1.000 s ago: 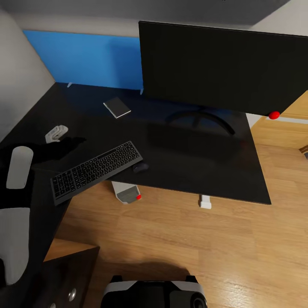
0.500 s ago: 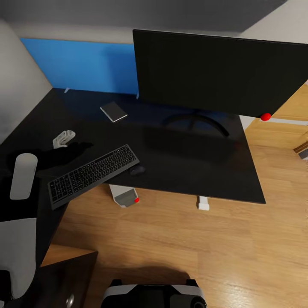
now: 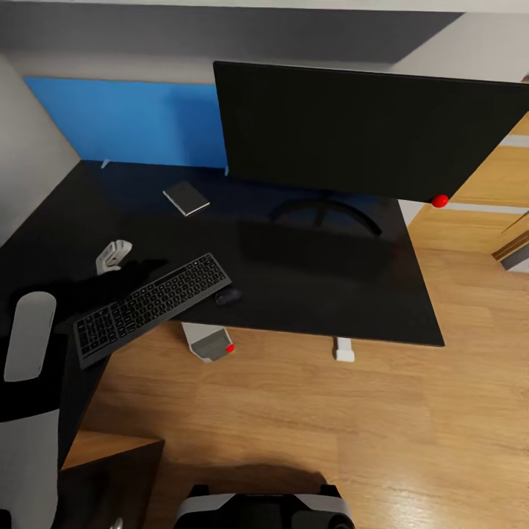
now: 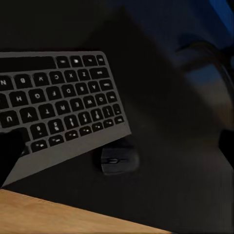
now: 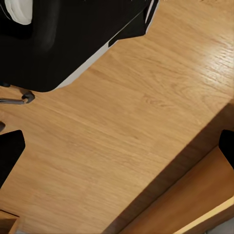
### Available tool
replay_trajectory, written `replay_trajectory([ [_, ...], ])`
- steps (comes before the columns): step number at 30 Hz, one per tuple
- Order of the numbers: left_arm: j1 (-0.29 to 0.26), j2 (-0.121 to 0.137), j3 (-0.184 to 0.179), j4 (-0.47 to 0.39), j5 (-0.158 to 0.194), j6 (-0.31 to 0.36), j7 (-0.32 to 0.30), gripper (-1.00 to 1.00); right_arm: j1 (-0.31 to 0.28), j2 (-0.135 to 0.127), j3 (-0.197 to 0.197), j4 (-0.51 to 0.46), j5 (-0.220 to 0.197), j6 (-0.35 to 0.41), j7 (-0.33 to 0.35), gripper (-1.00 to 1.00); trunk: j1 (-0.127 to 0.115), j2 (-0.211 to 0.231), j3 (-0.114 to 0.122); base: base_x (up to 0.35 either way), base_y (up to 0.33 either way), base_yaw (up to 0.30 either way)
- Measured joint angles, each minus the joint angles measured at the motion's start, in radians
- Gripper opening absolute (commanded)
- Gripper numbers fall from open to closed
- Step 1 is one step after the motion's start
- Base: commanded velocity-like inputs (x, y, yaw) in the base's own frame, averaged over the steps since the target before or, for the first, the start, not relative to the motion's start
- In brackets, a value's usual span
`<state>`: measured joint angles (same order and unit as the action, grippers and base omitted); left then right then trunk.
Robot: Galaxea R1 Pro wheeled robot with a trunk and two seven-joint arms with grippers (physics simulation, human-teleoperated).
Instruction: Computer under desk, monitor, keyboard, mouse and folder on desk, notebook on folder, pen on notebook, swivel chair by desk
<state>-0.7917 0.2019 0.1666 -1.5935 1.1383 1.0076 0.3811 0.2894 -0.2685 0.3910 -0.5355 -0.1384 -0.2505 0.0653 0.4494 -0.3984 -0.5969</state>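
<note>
head view — step: keyboard [image 3: 150, 299] and mouse [image 3: 228, 296] set at 7 o'clock of monitor [image 3: 367, 132] on surface [image 3: 330, 286] | left pincer [image 3: 110, 257] grip: cannot tell | next — probably fetch folder

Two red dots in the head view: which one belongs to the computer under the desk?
The lower one, on the computer standing on the floor beneath the desk edge. The other sits on the monitor corner, above the desk.

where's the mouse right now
In the head view the mouse sits on the desk near its front edge, just off the keyboard's right end, in front of the monitor.
</note>
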Motion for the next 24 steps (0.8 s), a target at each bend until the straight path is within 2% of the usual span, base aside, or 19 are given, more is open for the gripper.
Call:
replay_trajectory([
  [6, 0.030, 0.001, 0.031, -0.011, 0.017, 0.000, 0.000, 1.00, -0.001, 0.001, 0.000, 0.000, 0.000, -0.002, 0.000, 1.00, 0.000, 0.000, 0.001, 0.000, 0.000, -0.004],
  [20, 0.038, 0.001, 0.038, -0.013, 0.020, 0.000, 0.000, 1.00, -0.001, 0.001, 0.000, -0.001, 0.000, -0.003, 0.004, 1.00, 0.000, 0.000, 0.001, 0.000, 0.000, 0.000],
  [21, 0.039, 0.001, 0.037, -0.013, 0.020, 0.000, 0.000, 1.00, -0.018, 0.002, 0.000, -0.005, 0.000, -0.003, 0.006, 1.00, 0.000, 0.000, 0.001, 0.000, 0.000, 0.000],
  [22, 0.042, 0.001, 0.037, -0.013, 0.020, 0.000, -0.001, 1.00, -0.034, 0.003, -0.020, -0.023, -0.016, -0.013, 0.004, 1.00, 0.000, 0.000, 0.001, 0.000, 0.000, 0.000],
  [23, 0.047, 0.001, 0.038, -0.013, 0.021, 0.000, -0.003, 1.00, -0.055, 0.004, -0.065, -0.053, -0.049, -0.027, 0.002, 1.00, 0.000, 0.000, 0.001, 0.000, 0.000, 0.000],
  [24, 0.050, 0.001, 0.039, -0.013, 0.021, 0.000, -0.004, 1.00, -0.065, 0.005, -0.090, -0.067, -0.062, -0.033, 0.001, 1.00, 0.000, 0.000, 0.001, 0.000, 0.000, 0.000],
])
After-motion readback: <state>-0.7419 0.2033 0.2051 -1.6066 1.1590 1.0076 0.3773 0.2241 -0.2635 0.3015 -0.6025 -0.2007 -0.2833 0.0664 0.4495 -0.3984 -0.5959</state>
